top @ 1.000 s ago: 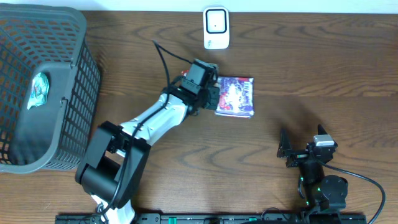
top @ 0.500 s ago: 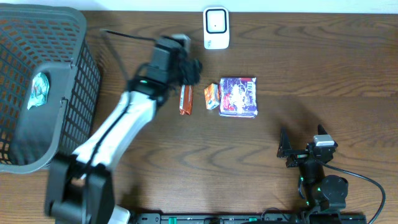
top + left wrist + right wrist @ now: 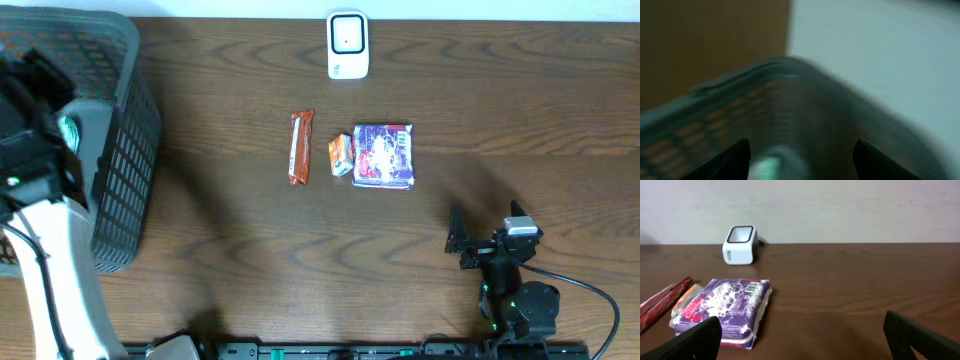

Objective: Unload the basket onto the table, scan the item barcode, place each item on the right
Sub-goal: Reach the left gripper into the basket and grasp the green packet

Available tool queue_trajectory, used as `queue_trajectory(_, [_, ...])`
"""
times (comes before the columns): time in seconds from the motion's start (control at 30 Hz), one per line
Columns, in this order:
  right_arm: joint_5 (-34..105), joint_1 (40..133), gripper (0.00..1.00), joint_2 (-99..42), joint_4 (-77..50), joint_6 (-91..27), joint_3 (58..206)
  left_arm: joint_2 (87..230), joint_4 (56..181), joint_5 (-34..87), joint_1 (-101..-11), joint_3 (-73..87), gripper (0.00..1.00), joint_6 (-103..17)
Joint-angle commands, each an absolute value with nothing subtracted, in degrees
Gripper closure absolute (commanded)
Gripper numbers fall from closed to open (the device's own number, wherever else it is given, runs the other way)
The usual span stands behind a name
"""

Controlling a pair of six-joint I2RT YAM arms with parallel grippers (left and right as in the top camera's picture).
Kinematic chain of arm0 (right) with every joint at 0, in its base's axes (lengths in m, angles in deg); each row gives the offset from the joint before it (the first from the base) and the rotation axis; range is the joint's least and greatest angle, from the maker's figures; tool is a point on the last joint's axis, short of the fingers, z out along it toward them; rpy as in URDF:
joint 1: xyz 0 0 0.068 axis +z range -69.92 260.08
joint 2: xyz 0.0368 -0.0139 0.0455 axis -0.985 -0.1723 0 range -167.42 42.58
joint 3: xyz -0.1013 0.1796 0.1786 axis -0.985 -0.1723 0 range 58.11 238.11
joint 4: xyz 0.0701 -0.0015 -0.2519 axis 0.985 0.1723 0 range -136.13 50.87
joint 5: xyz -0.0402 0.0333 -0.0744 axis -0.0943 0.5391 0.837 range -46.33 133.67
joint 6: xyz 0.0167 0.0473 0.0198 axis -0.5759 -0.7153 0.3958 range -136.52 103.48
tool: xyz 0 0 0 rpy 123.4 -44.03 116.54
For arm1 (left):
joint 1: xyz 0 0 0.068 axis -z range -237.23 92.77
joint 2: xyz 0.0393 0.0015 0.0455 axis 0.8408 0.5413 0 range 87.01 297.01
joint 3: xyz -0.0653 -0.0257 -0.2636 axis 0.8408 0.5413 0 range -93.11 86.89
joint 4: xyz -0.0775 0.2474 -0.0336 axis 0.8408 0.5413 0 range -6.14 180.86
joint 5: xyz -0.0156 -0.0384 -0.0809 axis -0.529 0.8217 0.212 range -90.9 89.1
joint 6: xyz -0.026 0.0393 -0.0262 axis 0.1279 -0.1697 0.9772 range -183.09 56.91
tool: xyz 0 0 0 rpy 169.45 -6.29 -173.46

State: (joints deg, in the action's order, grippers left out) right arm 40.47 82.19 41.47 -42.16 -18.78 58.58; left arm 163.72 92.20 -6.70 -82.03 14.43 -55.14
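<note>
Two sets of jaws show, both released; nearest, at the bench's front edge on the right, the right jaws stand wide with nothing between their fingers; further in, mid-bench, three packets lie in a row — a red-orange bar on the left, a small orange packet just beside it, touching a purple packet on its right; none is held; beyond them, at the far edge, the white scanner stands, well apart from the row. Off to the left, the left jaws hang over the dark mesh basket; the wrist view is blurred, yet its fingertips sit apart, empty; a pale teal thing lies inside the basket.
</note>
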Motion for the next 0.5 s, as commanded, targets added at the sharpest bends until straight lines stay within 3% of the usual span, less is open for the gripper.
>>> queue_trajectory(0.0, [40.3, 81.6, 0.01, 41.7, -42.1, -17.9, 58.4, 171.0, 92.6, -8.8, -86.4, 14.3, 0.34, -72.7])
queue_trajectory(0.13, [40.3, 81.6, 0.01, 41.7, -42.1, -17.9, 58.4, 179.7, 91.7, -8.9, -86.7, 14.3, 0.34, -82.3])
queue_trajectory(0.47, [40.3, 81.6, 0.01, 41.6, -42.1, -17.9, 58.4, 195.7, 87.5, -9.5, -88.8, 14.3, 0.32, -84.3])
